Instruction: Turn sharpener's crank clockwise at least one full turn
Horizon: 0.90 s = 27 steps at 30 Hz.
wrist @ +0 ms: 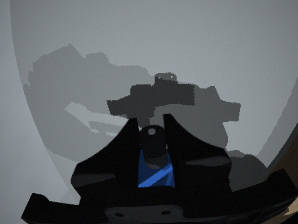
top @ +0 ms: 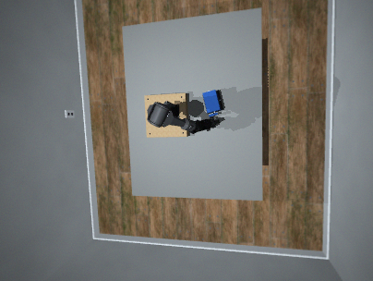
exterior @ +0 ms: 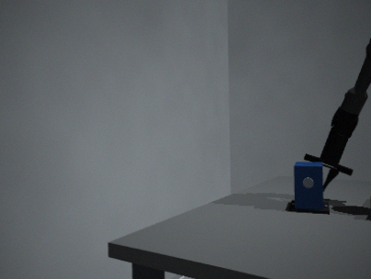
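Note:
The blue sharpener (top: 211,101) (exterior: 308,185) stands upright on the grey table (top: 194,55) (exterior: 230,234). A round pale hole shows on its face in the exterior view. My gripper (top: 218,120) (exterior: 327,180) (wrist: 151,126) reaches down at the side of the sharpener. In the wrist view, the fingers are shut on the dark crank handle (wrist: 153,135), with the blue body (wrist: 157,175) showing just behind it. In the exterior view the crank itself is hidden behind the sharpener.
The arm's dark base (top: 158,114) sits on a wooden mounting plate (top: 154,131) left of the sharpener. The table stands on a wood floor (top: 295,139) with grey walls around. The table's near edge shows in the exterior view.

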{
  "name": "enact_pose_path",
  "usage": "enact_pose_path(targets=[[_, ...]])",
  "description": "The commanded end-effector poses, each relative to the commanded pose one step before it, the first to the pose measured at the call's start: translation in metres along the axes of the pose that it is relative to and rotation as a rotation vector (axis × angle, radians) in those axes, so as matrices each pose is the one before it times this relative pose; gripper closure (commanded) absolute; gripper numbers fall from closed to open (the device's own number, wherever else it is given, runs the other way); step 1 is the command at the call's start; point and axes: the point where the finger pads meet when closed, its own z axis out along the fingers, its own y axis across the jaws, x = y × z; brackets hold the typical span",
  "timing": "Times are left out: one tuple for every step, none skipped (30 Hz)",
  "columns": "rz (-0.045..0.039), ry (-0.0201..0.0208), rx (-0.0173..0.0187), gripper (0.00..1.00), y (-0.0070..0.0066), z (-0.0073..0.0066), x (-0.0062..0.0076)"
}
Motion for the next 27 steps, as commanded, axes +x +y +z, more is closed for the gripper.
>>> enact_pose_path(targets=[[0.00057, -0.00025, -0.00041, 0.80, -0.00135, -0.00209, 0.00022], [-0.00003, -0.00010, -0.00009, 0.80, -0.00053, -0.00096, -0.00007], [-0.00002, -0.00008, -0.00007, 0.80, -0.00060, -0.00103, -0.00002], [-0.00002, -0.00005, -0.00004, 0.80, -0.00055, -0.00100, -0.00003], [-0.00002, -0.00008, -0.00007, 0.80, -0.00054, -0.00104, -0.00003], [-0.00003, -0.00008, -0.00007, 0.80, -0.00049, -0.00104, -0.00004], [-0.00003, -0.00008, -0.00007, 0.80, -0.00047, -0.00106, -0.00004], [-0.00002, -0.00008, -0.00006, 0.80, -0.00044, -0.00106, -0.00003], [-0.00002, -0.00008, -0.00006, 0.80, -0.00042, -0.00107, -0.00003], [-0.00002, -0.00008, -0.00006, 0.80, -0.00039, -0.00108, -0.00003], [-0.00002, -0.00008, -0.00006, 0.80, -0.00036, -0.00109, -0.00003], [0.00000, 0.00000, 0.00000, 0.80, 0.00000, 0.00000, 0.00000], [0.00000, 0.00000, 0.00000, 0.80, 0.00000, 0.00000, 0.00000], [-0.00004, -0.00012, -0.00009, 0.80, -0.00052, -0.00171, -0.00002], [-0.00006, -0.00017, -0.00018, 0.80, -0.00007, -0.00070, -0.00015], [0.00002, 0.00005, 0.00009, 0.80, -0.00045, -0.00129, 0.00009], [-0.00002, -0.00007, -0.00006, 0.80, -0.00021, -0.00095, -0.00006], [-0.00004, -0.00013, -0.00011, 0.80, -0.00023, -0.00120, -0.00004], [-0.00002, -0.00008, -0.00006, 0.80, -0.00017, -0.00106, -0.00005], [-0.00003, -0.00004, -0.00002, 0.80, -0.00021, -0.00114, 0.00001], [-0.00005, -0.00010, -0.00008, 0.80, -0.00015, -0.00110, -0.00003], [-0.00006, -0.00013, -0.00012, 0.80, -0.00012, -0.00114, -0.00003], [-0.00007, -0.00016, -0.00014, 0.80, -0.00010, -0.00113, -0.00004], [-0.00008, -0.00020, -0.00019, 0.80, -0.00006, -0.00116, -0.00005], [-0.00010, -0.00026, -0.00026, 0.80, 0.00002, -0.00117, -0.00010], [-0.00012, -0.00023, -0.00023, 0.80, 0.00008, -0.00119, -0.00010], [-0.00010, -0.00012, -0.00011, 0.80, 0.00007, -0.00117, -0.00005]])
